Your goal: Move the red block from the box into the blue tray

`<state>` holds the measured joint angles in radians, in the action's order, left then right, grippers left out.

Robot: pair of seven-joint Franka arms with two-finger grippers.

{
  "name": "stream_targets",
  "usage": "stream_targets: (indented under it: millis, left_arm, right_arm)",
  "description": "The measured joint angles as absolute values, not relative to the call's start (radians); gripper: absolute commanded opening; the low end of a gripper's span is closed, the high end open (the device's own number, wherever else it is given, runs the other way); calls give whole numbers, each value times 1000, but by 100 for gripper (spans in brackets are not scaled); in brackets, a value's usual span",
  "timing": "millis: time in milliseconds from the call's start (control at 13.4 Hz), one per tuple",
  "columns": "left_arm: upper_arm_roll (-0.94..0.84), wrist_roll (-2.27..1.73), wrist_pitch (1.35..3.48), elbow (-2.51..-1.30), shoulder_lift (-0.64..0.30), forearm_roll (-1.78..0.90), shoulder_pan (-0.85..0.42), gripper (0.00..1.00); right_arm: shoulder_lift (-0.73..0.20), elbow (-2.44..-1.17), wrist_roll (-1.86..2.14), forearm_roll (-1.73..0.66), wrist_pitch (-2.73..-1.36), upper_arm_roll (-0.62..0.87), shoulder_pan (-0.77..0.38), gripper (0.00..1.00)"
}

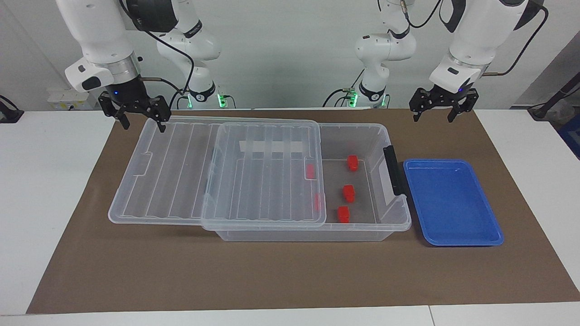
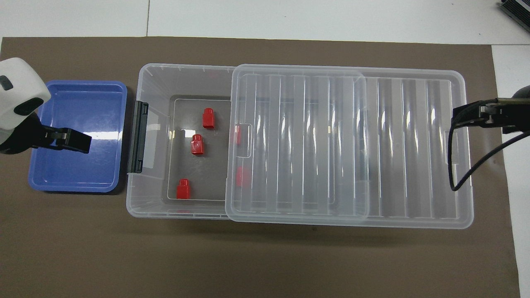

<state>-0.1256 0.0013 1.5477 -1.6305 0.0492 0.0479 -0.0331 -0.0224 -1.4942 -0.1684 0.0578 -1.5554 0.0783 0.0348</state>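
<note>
The box point(image 1: 362, 131) point(image 2: 155, 82) is a clear bin lying lengthwise on the mat. Its ribbed lid point(image 1: 176, 172) point(image 2: 397, 145) is slid toward the right arm's end, leaving the tray-side end uncovered. Three red blocks point(image 1: 348, 193) point(image 2: 197, 145) lie bare on the box floor; two more show through the lid point(image 1: 310, 171). The blue tray point(image 1: 453, 201) point(image 2: 78, 165) sits beside the box's latch end, with nothing in it. My right gripper point(image 1: 144, 123) point(image 2: 457, 115) hangs open over the lid's outer end. My left gripper point(image 1: 432, 118) point(image 2: 87, 142) waits open, raised over the mat by the tray.
A black latch point(image 1: 393, 174) point(image 2: 137, 136) stands on the box end facing the tray. A brown mat point(image 1: 272, 271) covers the table under everything. A white tape strip point(image 1: 271, 146) shows through the lid.
</note>
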Motion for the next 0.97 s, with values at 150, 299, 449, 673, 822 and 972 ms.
stream_targets:
  millis: [150,299,449,673,822,972]
  left_arm:
    - [-133,-7,1549,-1630,50,48,-35,100]
    - [-151,-86,1558,-1630,51,46,-39,100]
    - [-170,-197,1605,-1630,51,13,-63,100]
    - [-175,-261,1682,-1645,51,-67,-91,100]
    - [-175,-273,1756,-1705,49,-74,-124,100]
    - [-177,-321,1851,-1792,41,-74,-168,100]
  right_arm:
    - [-38,-1483,-173,58,-1522,78,38,100]
    - [-28,-1505,-174,58,-1494,75,49,100]
    - [-7,-1535,-174,48,-1492,73,59,100]
    - [8,-1551,-174,38,-1492,71,60,100]
    - [8,-1553,-174,37,-1492,71,60,100]
    - [8,-1553,-174,37,-1492,71,60,100]
